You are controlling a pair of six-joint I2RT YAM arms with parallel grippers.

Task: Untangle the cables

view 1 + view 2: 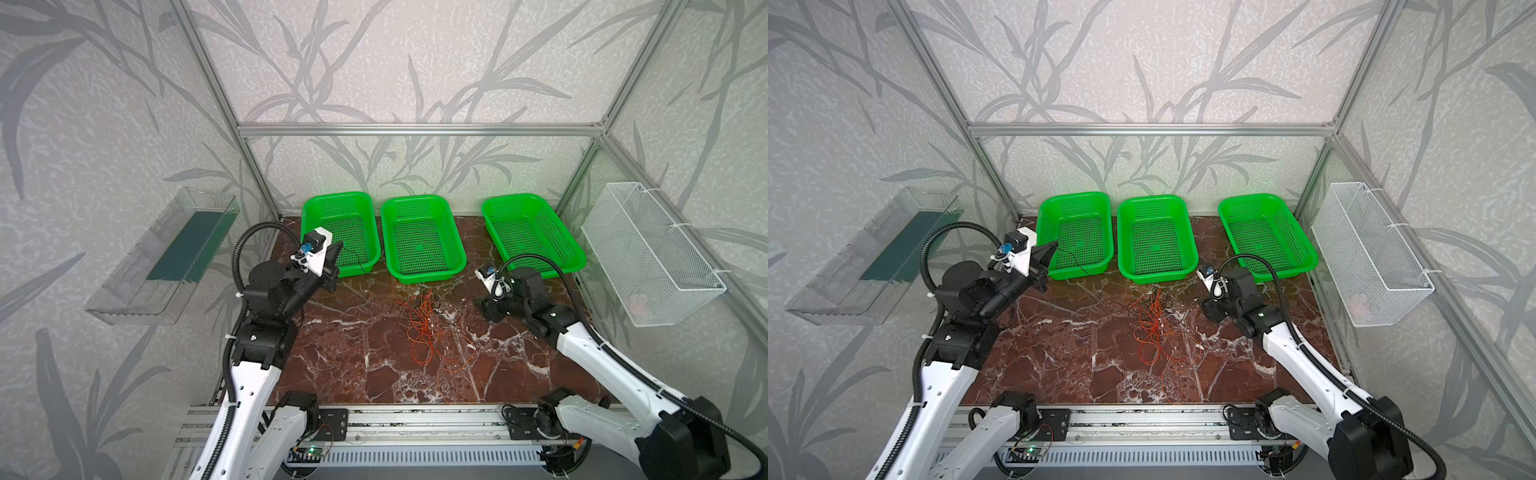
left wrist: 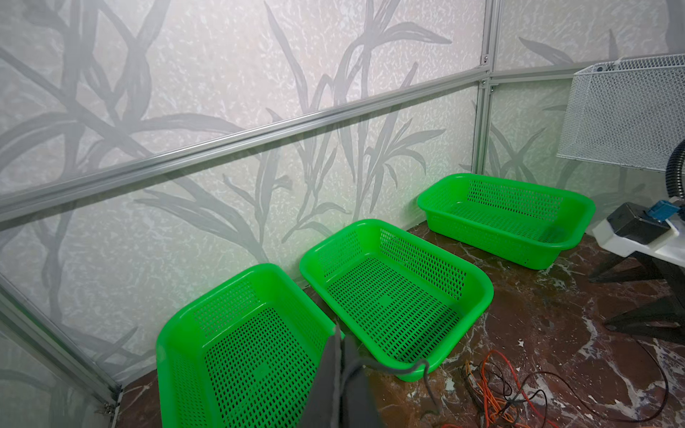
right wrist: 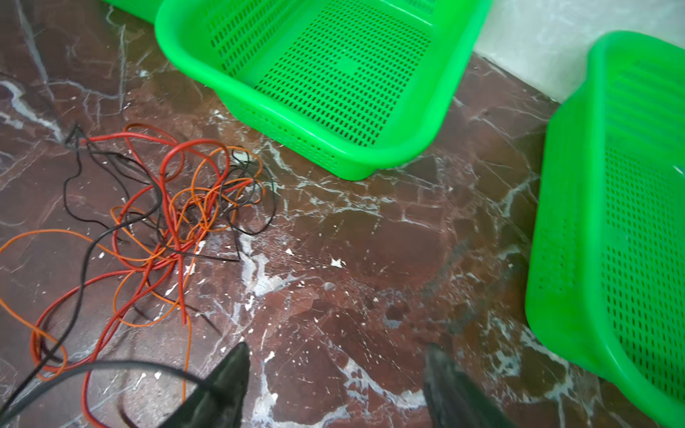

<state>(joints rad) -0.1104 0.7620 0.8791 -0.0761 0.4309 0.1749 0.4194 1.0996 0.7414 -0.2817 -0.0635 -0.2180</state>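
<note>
The cables (image 1: pixel 424 322) (image 1: pixel 1154 322) lie as a loose tangle of thin orange, red and black wires on the marble table, in front of the middle basket. My left gripper (image 1: pixel 340 246) (image 2: pixel 339 333) hovers over the left green basket's (image 1: pixel 337 198) near right corner, shut on one black cable (image 2: pixel 393 367) that trails down toward the tangle (image 2: pixel 496 392). My right gripper (image 1: pixel 488 309) (image 3: pixel 339 357) is low over the table to the right of the tangle (image 3: pixel 178 207), open, with bare marble between its fingers. Another black strand (image 3: pixel 129 365) runs against the outside of one finger (image 3: pixel 233 374).
Three green perforated baskets stand along the back wall: left, middle (image 1: pixel 415 200) and right (image 1: pixel 519 198). A white wire basket (image 1: pixel 648 253) hangs on the right wall and a clear plastic bin (image 1: pixel 166 257) on the left wall. Aluminium frame posts border the table.
</note>
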